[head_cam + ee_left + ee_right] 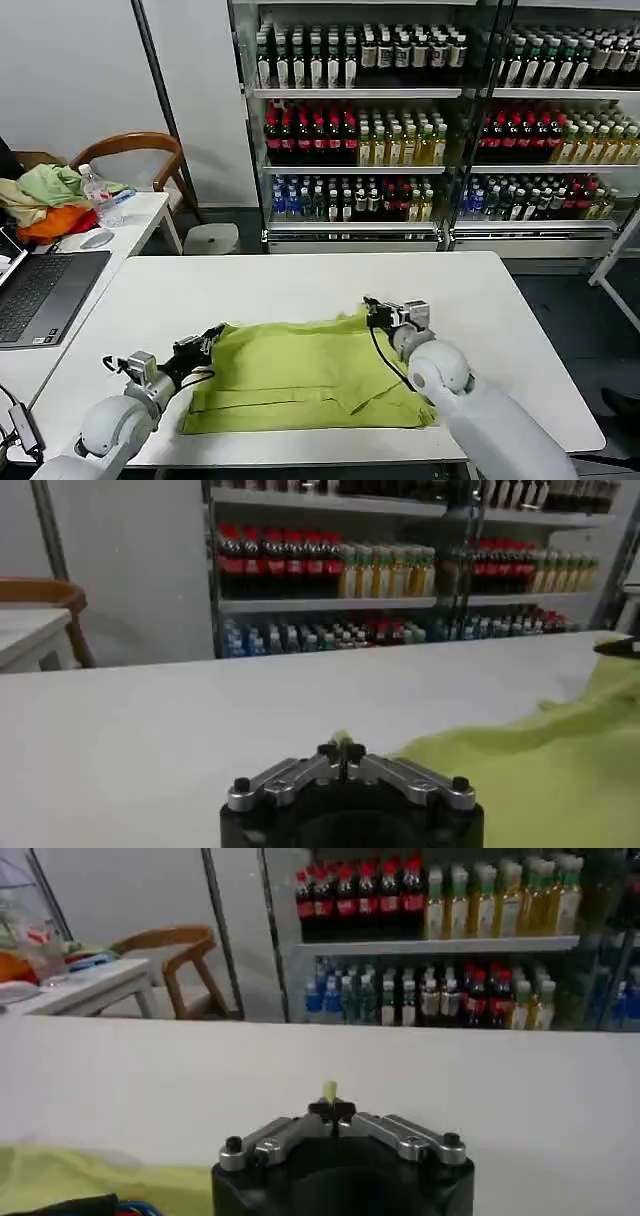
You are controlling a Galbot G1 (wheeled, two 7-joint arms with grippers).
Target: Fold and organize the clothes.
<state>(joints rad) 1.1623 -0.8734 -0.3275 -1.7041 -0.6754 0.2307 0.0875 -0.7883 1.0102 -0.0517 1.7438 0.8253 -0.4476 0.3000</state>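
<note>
Pinching the T-shirt (300,375) at its far corners, the left end effector (212,335) and right end effector (372,306) were pressed together on cloth over the table (300,280).

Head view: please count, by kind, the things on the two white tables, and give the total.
On the work table:
T-shirt: 1
On the side table:
Laptop: 1
Water bottle: 1
Cloth heap: 1
Computer mouse: 1
Total: at least 5

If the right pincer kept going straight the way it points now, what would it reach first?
Probably nothing soon: the right pincer, shut on the T-shirt, points across bare white table toward the drink shelves; depth is unclear.
</note>
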